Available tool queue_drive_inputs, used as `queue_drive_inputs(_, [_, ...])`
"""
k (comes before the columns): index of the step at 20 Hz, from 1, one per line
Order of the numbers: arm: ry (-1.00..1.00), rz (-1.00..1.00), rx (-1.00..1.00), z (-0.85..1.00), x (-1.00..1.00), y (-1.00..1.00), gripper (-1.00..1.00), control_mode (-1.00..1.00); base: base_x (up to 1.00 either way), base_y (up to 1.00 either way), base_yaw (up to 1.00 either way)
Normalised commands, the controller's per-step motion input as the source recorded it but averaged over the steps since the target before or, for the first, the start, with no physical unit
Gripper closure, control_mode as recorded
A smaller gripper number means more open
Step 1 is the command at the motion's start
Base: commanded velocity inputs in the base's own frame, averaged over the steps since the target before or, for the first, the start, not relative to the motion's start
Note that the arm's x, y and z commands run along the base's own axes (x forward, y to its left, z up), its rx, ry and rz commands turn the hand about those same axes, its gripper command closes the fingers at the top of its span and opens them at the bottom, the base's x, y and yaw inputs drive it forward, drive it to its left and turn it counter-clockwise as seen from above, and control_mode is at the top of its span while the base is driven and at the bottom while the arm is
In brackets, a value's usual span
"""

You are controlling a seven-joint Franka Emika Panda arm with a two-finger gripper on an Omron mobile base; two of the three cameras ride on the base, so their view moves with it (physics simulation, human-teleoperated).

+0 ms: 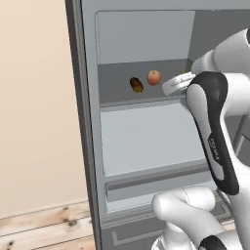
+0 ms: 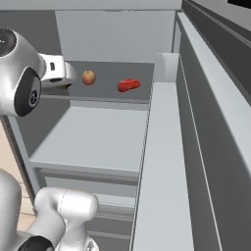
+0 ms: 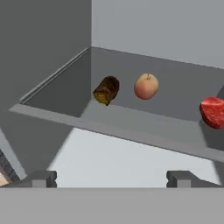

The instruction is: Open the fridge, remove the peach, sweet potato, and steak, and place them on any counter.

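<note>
hand view: the peach (image 3: pixel 146 86) is sitting mid-shelf inside the open fridge (image 1: pixel 146 132), the sweet potato (image 3: pixel 106 90) just beside it on one side and the steak (image 3: pixel 213 112) farther off on the other. the gripper (image 3: pixel 113 178) is hovering before the shelf edge, jaws spread wide and gripping nothing, likely lining up for a first pick.

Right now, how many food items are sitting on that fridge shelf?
3, all on the upper shelf: sweet potato leftmost, peach in the middle, steak rightmost. Other shelves look bare.
</note>
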Motion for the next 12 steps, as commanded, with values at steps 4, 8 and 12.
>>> queue_drive_inputs(4, [0.0, -0.14, 0.16, -0.23, 0.74, 0.0, -1.0, -1.0, 0.0, 0.0, 0.0])
queue_drive_inputs(8, [0.01, -0.21, 0.11, -0.02, 0.52, 0.0, -1.0, -1.0, 0.0, 0.0, 0.0])
queue_drive_inputs(12, [0.06, -0.3, 0.01, 0.0, 0.43, 0.0, -1.0, -1.0, 0.0, 0.0, 0.0])
